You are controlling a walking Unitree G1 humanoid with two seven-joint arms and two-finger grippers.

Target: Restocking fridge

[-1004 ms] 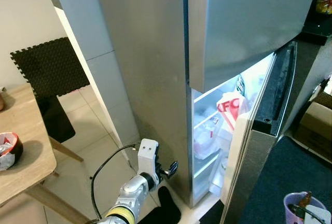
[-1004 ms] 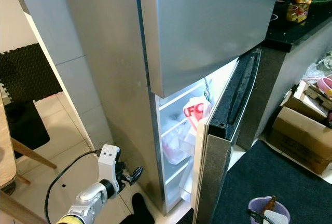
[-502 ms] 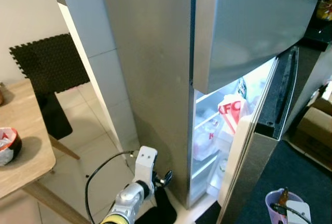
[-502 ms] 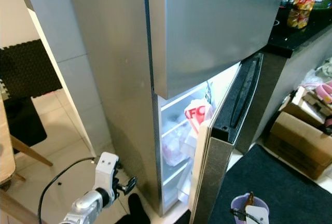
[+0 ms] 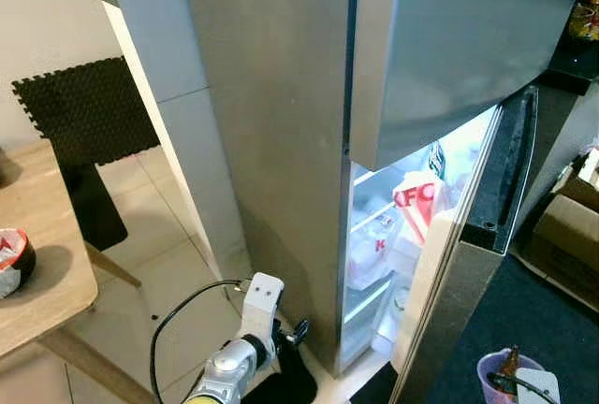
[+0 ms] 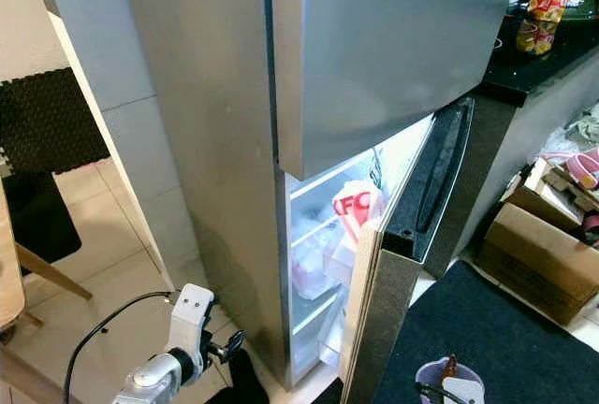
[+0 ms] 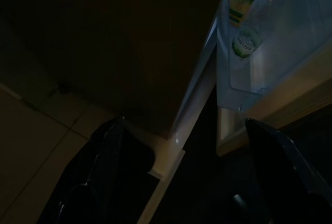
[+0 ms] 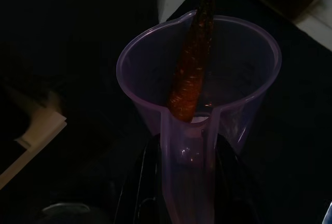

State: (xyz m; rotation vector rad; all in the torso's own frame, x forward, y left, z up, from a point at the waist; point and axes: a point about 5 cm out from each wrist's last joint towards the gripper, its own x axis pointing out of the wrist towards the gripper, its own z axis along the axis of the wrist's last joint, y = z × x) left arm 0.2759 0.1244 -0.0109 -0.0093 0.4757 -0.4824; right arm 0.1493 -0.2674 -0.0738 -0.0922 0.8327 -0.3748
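A tall stainless-steel two-door fridge (image 5: 281,123) is seen across the middle of the eye views. Its lower door (image 5: 468,236) is swung open towards the right of the frame, and the lit interior is exposed. Inside, a white bag with red KFC lettering (image 5: 418,200) is seen on a shelf, with clear plastic bags (image 5: 370,245) below and to its left.

The left gripper (image 7: 181,182) is held low at the lower left of the fridge, near the tiled floor (image 5: 178,282); in the left wrist view its two black fingers (image 7: 104,162) are spread well apart, and a door bin with bottles (image 7: 249,37) is seen beyond them.

At the bottom right of the eye views, a translucent purple plastic jug (image 8: 197,105) is held by the right gripper (image 8: 187,182), whose fingers are pinched on the jug's handle. A long orange carrot (image 8: 191,68) is stood inside the jug. The jug is held over a dark mat (image 5: 524,310), outside the fridge.

A wooden table (image 5: 37,254) is seen at the left edge, and a cardboard box (image 6: 538,254) at the right.
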